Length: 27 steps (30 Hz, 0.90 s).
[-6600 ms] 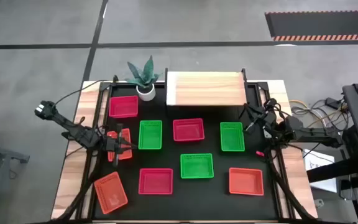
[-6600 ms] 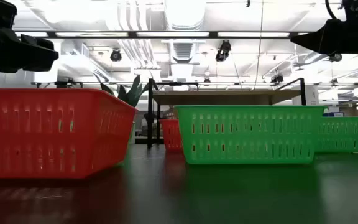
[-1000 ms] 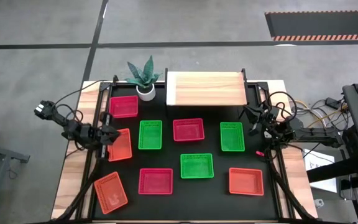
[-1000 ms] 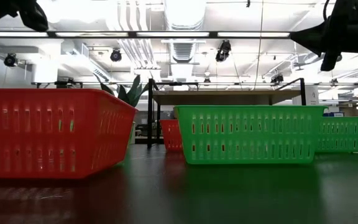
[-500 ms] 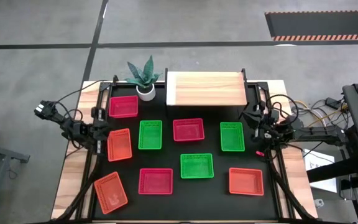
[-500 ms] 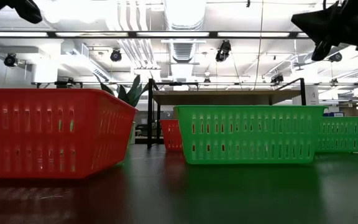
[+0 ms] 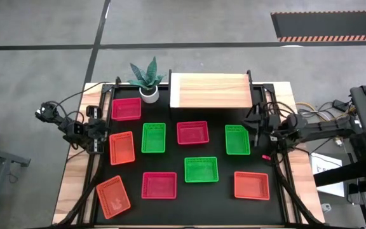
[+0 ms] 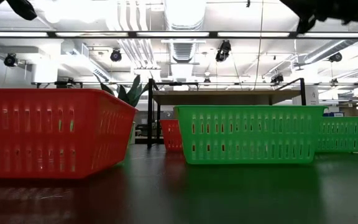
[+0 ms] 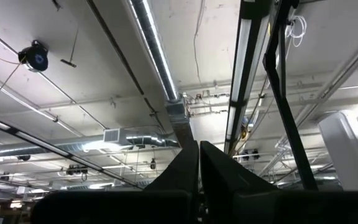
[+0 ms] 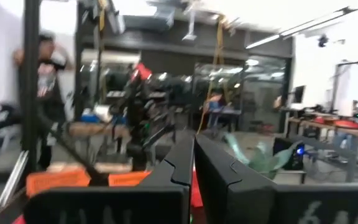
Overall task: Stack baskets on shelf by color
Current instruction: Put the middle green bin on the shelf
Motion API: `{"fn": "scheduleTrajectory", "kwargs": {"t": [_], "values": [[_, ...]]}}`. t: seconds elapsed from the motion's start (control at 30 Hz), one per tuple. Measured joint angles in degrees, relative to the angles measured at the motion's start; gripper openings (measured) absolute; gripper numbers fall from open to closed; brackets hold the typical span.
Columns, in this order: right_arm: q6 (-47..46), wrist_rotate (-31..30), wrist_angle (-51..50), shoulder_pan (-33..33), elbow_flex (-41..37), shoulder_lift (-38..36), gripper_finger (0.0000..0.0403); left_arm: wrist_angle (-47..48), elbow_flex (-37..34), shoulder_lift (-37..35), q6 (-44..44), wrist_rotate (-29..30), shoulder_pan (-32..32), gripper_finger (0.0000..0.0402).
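Left gripper (image 7: 94, 131): fingers closed together, holding nothing, at the table's left edge beside an orange basket (image 7: 122, 147).
Right gripper (image 7: 254, 123): fingers closed together, empty, beside a green basket (image 7: 237, 139).
Baskets: nine spread across the table.
Shelf (image 7: 210, 90): bare, at the table's far edge.

Large indoor robotics lab or industrial workshop. Polished grey concrete floor (image 7: 37, 76) with dark seams and a hazard-striped mat (image 7: 328, 26) in one corner. Exposed ceiling with silver ductwork (image 9: 135, 134), pipes and long strip lights (image 8: 185, 34). Loose bundles of cables (image 7: 316, 114) beside a black-topped table (image 7: 221, 187). Further off, workbenches (image 10: 334, 127), a black metal frame, and a person (image 10: 45, 68) standing.
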State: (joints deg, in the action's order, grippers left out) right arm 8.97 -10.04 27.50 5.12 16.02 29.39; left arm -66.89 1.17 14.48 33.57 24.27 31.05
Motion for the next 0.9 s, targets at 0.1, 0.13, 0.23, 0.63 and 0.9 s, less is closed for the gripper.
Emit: {"fn": "scheduleTrajectory", "kwargs": {"t": [0.1, 0.13, 0.23, 0.63, 0.9], "values": [[0.7, 0.0, -6.0, 3.1, 5.1, 4.5, 0.0009, 0.3, -0.6, 0.0, -0.1, 0.0, 0.0, 0.0000], [0.6, 0.0, -8.6, 4.1, 7.0, 5.9, 0.0009, 0.4, -0.6, 0.0, -0.1, 0.0, 0.0, 0.0000], [-0.4, -0.4, -15.9, 6.9, 12.8, 10.2, 0.0009, 3.4, -0.7, 0.0, -0.1, 0.0, 0.0, 0.0000], [-6.1, 0.4, -49.9, 13.7, 34.0, 27.1, 0.0009, 8.8, -0.7, 0.9, -0.2, 0.0, 0.0, 0.0000], [10.3, -0.3, -62.1, 18.5, 43.0, 39.7, 0.0009, 7.8, -0.2, 0.7, -0.2, 0.0, 0.0, 0.0000]]}}
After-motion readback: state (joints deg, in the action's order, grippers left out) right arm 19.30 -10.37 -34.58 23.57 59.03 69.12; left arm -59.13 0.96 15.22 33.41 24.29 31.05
